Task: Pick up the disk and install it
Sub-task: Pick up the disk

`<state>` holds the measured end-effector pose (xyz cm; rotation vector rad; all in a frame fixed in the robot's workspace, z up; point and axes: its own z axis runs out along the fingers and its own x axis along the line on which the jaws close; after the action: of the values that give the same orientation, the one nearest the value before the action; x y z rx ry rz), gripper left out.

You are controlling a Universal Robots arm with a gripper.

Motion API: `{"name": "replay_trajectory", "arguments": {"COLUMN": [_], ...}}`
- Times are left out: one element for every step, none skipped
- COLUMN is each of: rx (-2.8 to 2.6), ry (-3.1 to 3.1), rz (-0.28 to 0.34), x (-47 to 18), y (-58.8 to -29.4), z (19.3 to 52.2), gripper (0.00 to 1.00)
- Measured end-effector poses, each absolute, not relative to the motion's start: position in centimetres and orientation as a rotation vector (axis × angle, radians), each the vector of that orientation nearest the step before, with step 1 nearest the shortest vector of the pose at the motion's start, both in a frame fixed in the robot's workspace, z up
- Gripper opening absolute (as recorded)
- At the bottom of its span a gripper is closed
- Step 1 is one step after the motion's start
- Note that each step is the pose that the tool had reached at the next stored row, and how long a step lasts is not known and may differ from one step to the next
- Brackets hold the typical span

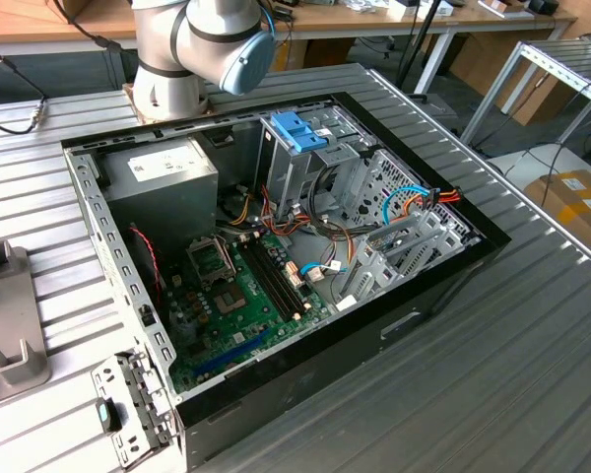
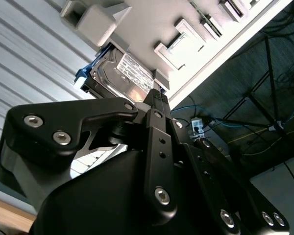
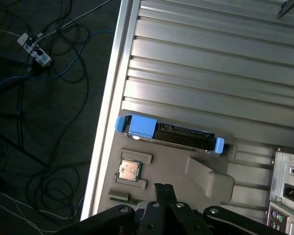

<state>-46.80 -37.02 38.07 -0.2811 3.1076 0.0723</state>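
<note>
We see an open computer case [image 1: 394, 325] lying on the ribbed metal worktop [image 1: 512, 394]. Inside it, in the exterior view, a grey power supply [image 1: 163, 177] sits at ten o'clock. The green motherboard [image 1: 241, 296] lies toward six, and a metal cage [image 1: 286, 172] with a blue latch [image 1: 297, 133] stands at twelve. A grey fixture [image 1: 5, 325] lies outside the case at nine. In the first wrist view, a processor chip [image 3: 129, 170] sits in a fixture recess, and cables [image 3: 44, 98] sprawl on the floor.

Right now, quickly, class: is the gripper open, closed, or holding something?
Gripper: closed, holding nothing; the disk lies apart from it, not gripped.
</note>
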Motion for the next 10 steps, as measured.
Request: {"name": "replay_trajectory", "arguments": {"rx": [-0.289,-0.297,-0.312,-0.322,-0.33,-0.344,-0.358,-0.376,-0.397,-0.406], "ry": [3.107,3.106,3.105,3.104,3.104,3.102,3.101,3.099,3.097,3.096], "rz": [0.073,0.072,0.073,0.073,0.073,0.073,0.073,0.073,0.074,0.074], "x": [-46.8,-46.8,-46.8,-46.8,-46.8,-46.8,-46.8,-46.8,-46.8,-46.8], "y": [-37.02,-37.02,-37.02,-37.02,-37.02,-37.02,-37.02,-37.02,-37.02,-37.02], "z": [38.07,38.07,38.07,38.07,38.07,38.07,38.07,38.07,38.07,38.07], "gripper": [0.1,0.1,0.1,0.1,0.1,0.1,0.1,0.1,0.1,0.1]}}
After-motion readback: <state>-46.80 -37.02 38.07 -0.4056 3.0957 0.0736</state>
